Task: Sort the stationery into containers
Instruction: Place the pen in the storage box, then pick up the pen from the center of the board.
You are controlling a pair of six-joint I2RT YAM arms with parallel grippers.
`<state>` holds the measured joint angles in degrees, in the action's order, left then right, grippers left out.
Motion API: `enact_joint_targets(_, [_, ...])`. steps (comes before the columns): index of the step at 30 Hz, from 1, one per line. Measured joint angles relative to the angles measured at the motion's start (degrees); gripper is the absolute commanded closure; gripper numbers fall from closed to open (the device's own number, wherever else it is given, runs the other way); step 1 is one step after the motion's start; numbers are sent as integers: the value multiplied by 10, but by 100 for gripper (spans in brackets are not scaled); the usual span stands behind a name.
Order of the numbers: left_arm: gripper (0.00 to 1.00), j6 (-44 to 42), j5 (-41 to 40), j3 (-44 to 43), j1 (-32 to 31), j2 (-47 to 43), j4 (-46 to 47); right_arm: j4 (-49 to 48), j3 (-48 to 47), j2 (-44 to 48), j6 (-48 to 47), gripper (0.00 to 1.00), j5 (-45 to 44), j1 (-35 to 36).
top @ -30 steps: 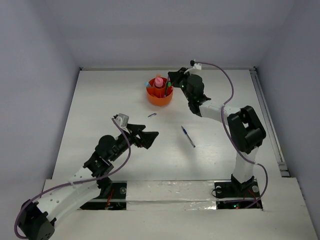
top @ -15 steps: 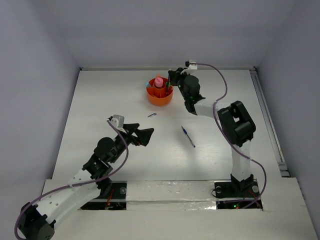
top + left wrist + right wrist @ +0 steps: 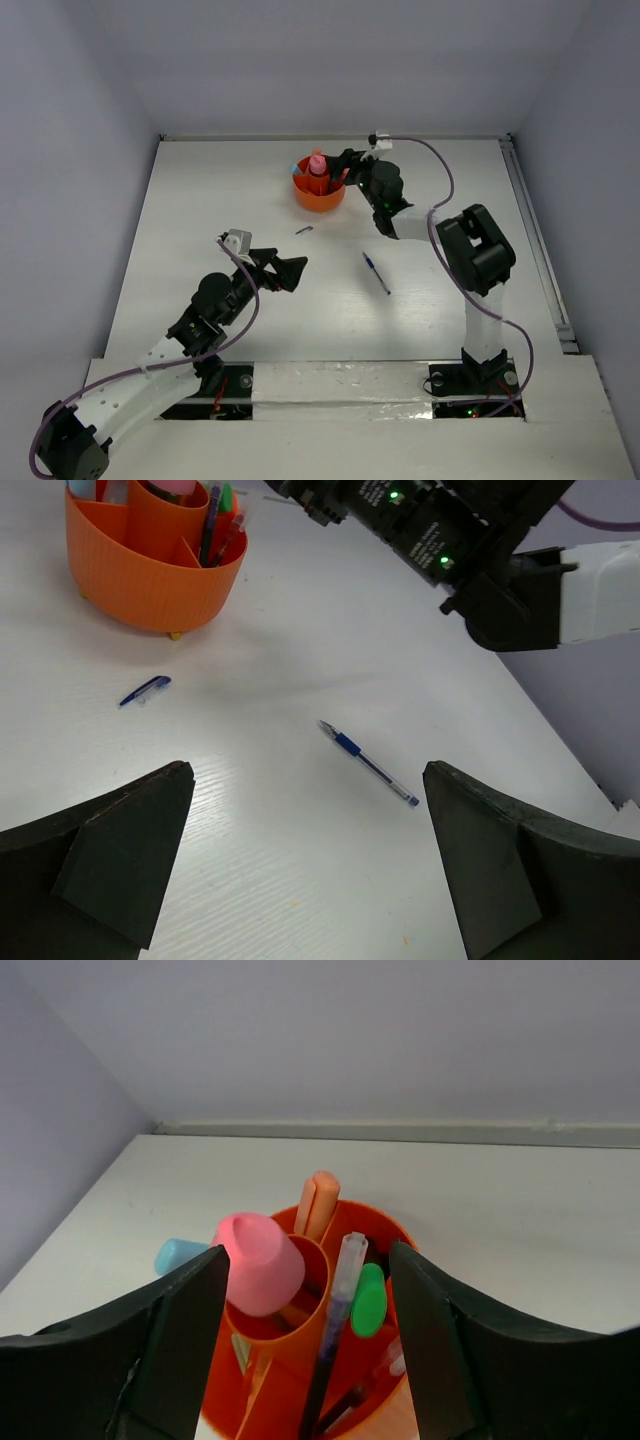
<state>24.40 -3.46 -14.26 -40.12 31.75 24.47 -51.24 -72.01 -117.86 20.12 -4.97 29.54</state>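
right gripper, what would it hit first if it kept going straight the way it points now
Probably the clear-capped pen standing in the orange cup, which lies between the right gripper's open fingers. Depth is unclear; the pink piece beside it might come first.

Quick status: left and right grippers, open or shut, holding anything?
Left gripper: open, holding nothing.
Right gripper: open, holding nothing, poised above the orange cup.
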Motion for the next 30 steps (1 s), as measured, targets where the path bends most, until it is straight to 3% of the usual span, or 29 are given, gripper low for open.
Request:
enact_joint_targets(3, [1,-2,-7,0,0,-2,-7,15,34,43,-1,33,2,0])
enact_joint_targets(5, [1,-2,-12,0,0,-5,-12,39,73,97,0,53,2,0])
enact_joint_targets(6, [1,-2,-13,0,0,-8,-14,59,93,133,3,76,1,0])
enact_joint_targets(7, [1,-2,-14,0,0,-9,-14,83,107,166,5,85,1,0])
enact_joint_targets(9, [1,-2,-15,0,0,-11,-16,160,123,234,21,89,1,0])
enact_joint_targets(12, [1,-2,-15,0,0,-10,-16,276,139,315,35,83,2,0])
enact_joint_targets(16, [1,-1,-8,0,0,0,-16,447,168,377,36,45,8,0])
enact_joint_targets(19, [1,2,4,0,0,16,-13,571,169,369,25,38,23,0])
enact_joint_targets(22, [1,10,14,0,0,37,-9,657,169,340,12,38,40,0])
enact_joint_targets(30, [1,37,54,0,0,50,-7,744,155,234,-16,37,68,5])
